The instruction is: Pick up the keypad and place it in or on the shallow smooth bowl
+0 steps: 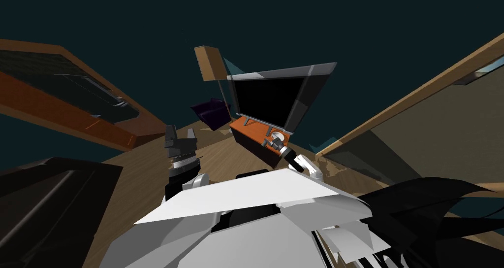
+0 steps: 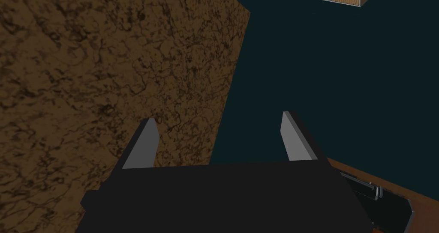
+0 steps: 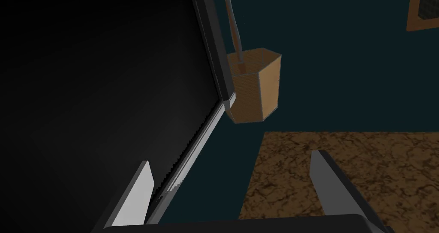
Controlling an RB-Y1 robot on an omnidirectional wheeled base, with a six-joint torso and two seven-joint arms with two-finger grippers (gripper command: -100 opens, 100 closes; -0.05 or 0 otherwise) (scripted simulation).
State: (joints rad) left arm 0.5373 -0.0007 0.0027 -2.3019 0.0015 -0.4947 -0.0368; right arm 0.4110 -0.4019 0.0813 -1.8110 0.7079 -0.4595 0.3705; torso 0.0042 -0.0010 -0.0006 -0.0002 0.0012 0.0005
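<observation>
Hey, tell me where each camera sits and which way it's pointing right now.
Head view: on the head, looking steeply down and forward at the television on its orange stand; left forearm and right forearm show.
Left wrist view: on the left wrist, looking along open jaws at a mottled brown surface and teal wall.
Right wrist view: on the right wrist, close to the television screen, jaws open.
Shared: the lamp shade shows in all three.

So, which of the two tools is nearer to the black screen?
The right tool, at the orange stand under the screen; the left tool is off to one side.
</observation>
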